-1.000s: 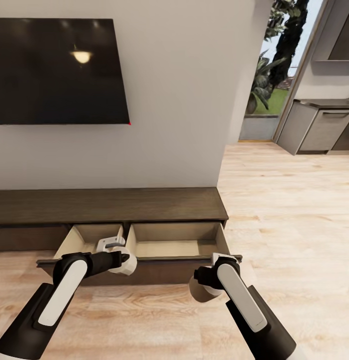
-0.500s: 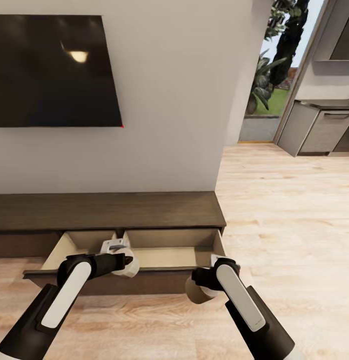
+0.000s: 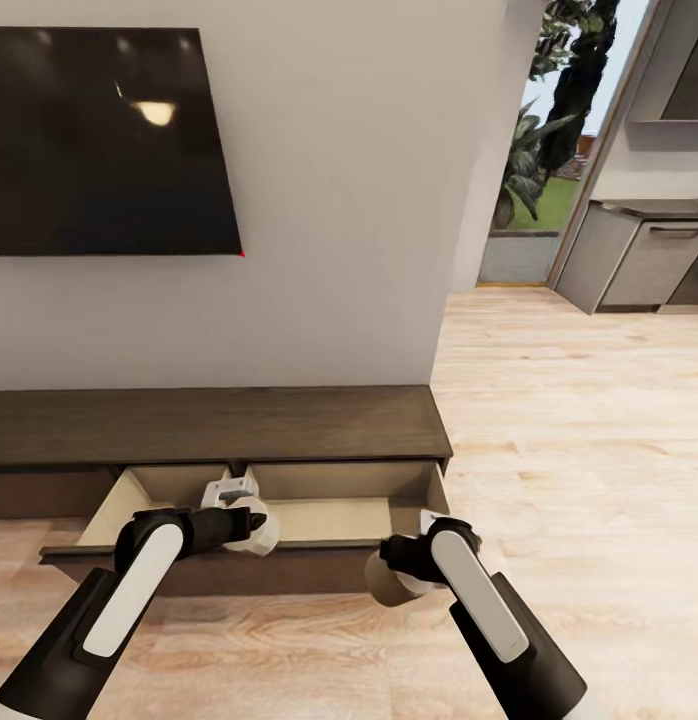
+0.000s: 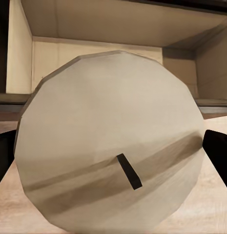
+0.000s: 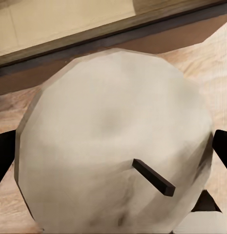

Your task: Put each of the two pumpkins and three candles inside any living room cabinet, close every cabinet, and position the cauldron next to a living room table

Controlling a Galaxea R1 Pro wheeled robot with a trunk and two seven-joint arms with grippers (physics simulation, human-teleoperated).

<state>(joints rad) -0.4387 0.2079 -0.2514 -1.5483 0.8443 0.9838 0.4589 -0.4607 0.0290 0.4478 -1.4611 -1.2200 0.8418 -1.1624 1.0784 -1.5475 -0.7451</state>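
The long low dark-brown wooden cabinet stands against the pale wall under the black wall TV. Its two right-hand drawers are pulled out side by side, showing smooth pale beige interiors; what can be seen of their floors is bare, though the arms hide part of each.

The left gripper hangs at about 7 o'clock in the head view, at the front edge of the right open drawer, near its left end, clamped on a stubby pale grey-white candle. From the left wrist, that candle's faceted round top with its short dark wick takes up most of the view, dark fingers pressing at both sides and the beige drawer box behind it.

The right gripper sits at about 5 o'clock, just in front of the right drawer's dark front panel, above the light wood-plank floor. It grips a second pale candle. From the right wrist, this second candle looks lumpy and matte, with a dark slanted wick, and the drawer's brown front edge runs across behind it.

At 2 o'clock a doorway opens onto grey kitchen units and greenery.
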